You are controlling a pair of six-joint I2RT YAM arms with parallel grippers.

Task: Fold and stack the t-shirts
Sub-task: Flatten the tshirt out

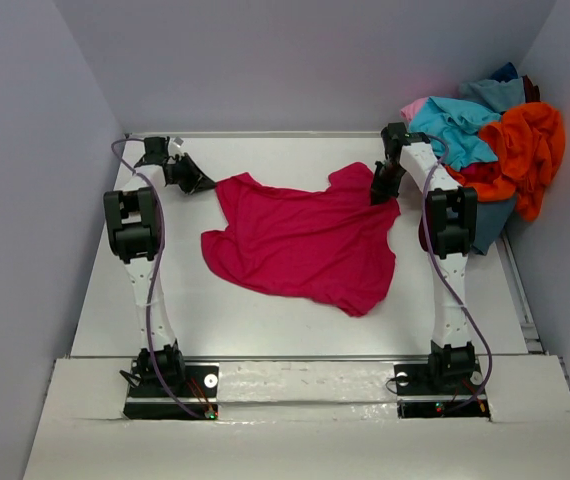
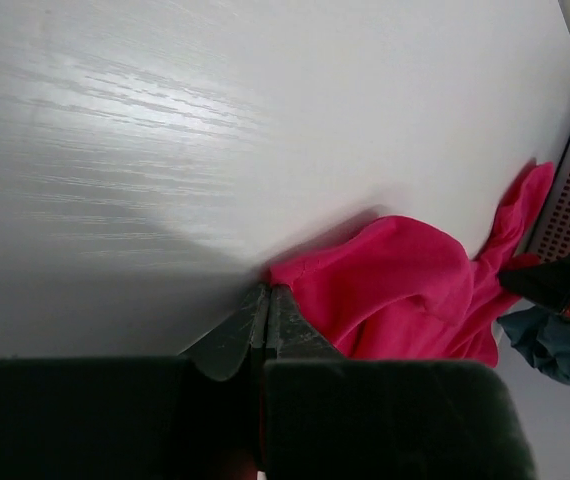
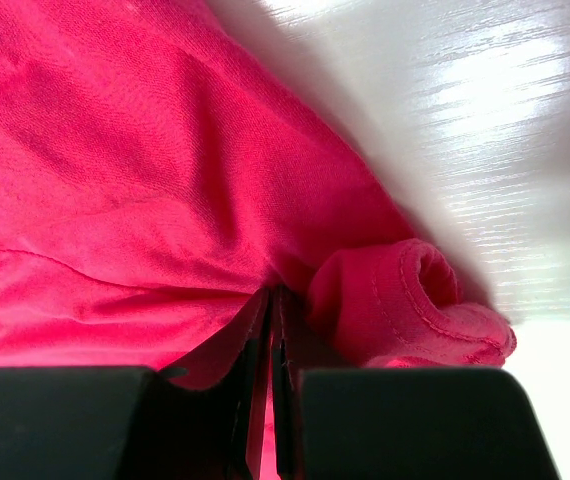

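**tableflip_99:** So where's the crimson t-shirt point(image 1: 305, 245) sitting right now?

**yam_wrangler:** It's pretty much dead centre of the overhead view, lying rumpled on the white table point(image 1: 265, 315). It's spread out but not flat, with one sleeve poking toward the top of the frame. The rest of the t-shirts point(image 1: 495, 140) are heaped in the upper right corner, well apart from it: orange, turquoise, a bit of pink and some dark blue.

**tableflip_99:** And the arms?

**yam_wrangler:** Both reach up the frame, one at each upper corner of the shirt. The right gripper point(image 1: 381, 194) is at the upper right edge of the cloth. On its wrist cam the fingers are pinched together with red fabric caught between them, and the cloth curls up just to the right of the tips.

**tableflip_99:** Left one too?

**yam_wrangler:** The left gripper point(image 1: 208, 184) is at the upper left corner. Its fingers are pressed tight together, low on the table, and the shirt's edge touches the tips on their right side. Honestly I can't tell from that angle whether any cloth is actually nipped in there.
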